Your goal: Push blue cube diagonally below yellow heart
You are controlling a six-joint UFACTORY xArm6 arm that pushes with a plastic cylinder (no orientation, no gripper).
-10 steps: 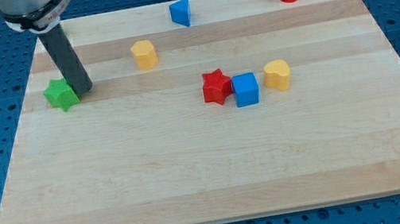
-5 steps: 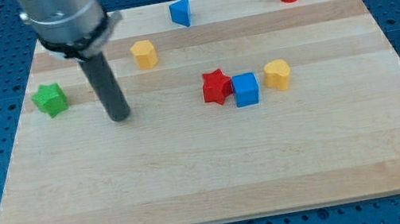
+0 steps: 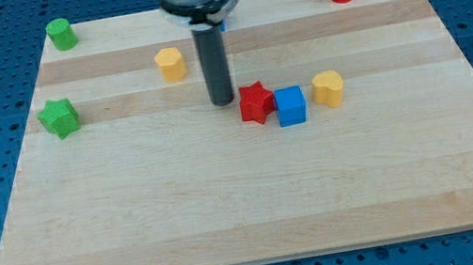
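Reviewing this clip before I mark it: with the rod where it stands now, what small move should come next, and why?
Probably carry my tip round to the view's top of the blue cube, then push it toward the view's bottom. My tip stands just left of the red star, which touches the cube's left side, so a straight push would shove the star. The yellow heart sits right of the cube, level with it.

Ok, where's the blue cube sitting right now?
The blue cube sits just right of the board's centre, touching the red star on its left, with the yellow heart close on its right.
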